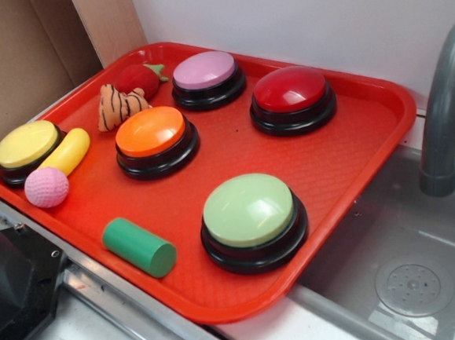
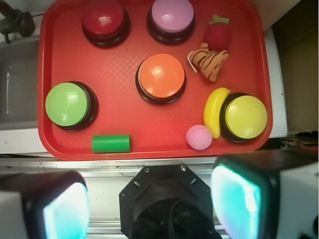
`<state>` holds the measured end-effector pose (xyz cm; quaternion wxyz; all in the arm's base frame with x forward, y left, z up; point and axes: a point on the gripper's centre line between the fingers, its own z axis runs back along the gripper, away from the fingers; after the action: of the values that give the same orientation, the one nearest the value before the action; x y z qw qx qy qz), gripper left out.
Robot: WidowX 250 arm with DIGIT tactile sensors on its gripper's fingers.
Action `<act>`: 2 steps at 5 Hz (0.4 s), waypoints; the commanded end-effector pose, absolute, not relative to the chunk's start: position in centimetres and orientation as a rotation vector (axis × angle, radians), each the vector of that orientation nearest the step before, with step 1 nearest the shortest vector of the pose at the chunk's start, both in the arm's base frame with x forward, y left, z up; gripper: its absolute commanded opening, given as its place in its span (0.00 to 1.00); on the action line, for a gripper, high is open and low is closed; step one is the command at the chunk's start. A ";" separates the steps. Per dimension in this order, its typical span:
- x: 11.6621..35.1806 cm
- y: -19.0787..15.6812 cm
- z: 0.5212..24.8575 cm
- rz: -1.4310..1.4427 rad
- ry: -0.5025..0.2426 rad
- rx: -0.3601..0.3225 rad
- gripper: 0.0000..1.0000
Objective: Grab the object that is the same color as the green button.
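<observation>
Blurring at frame bottom, claw point(image 2: 149, 199) pads

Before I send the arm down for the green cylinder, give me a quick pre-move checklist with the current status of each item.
1. Target identified: green cylinder lies on its side near the tray's front edge, matching the green button in color. Ok.
2. Space around target: cylinder is apart from the button and from the pink ball. Ok.
3. Gripper open: fingers spread wide, nothing between them. Ok.
4. Gripper over target: it sits short of the red tray, with the cylinder left of center in the wrist view. Not ok.
5. Finger alignment across the cylinder's narrow side: they close along its length. Not ok.
</observation>
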<state>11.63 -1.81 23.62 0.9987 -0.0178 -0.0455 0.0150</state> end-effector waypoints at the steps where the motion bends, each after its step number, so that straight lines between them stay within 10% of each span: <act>1: 11.6 -1.8 23.6 0.030 -0.091 -0.036 1.00; 2: 12.8 -2.9 22.0 -0.151 -0.058 -0.040 1.00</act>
<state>12.59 -2.83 21.63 0.9970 -0.0205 -0.0202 -0.0716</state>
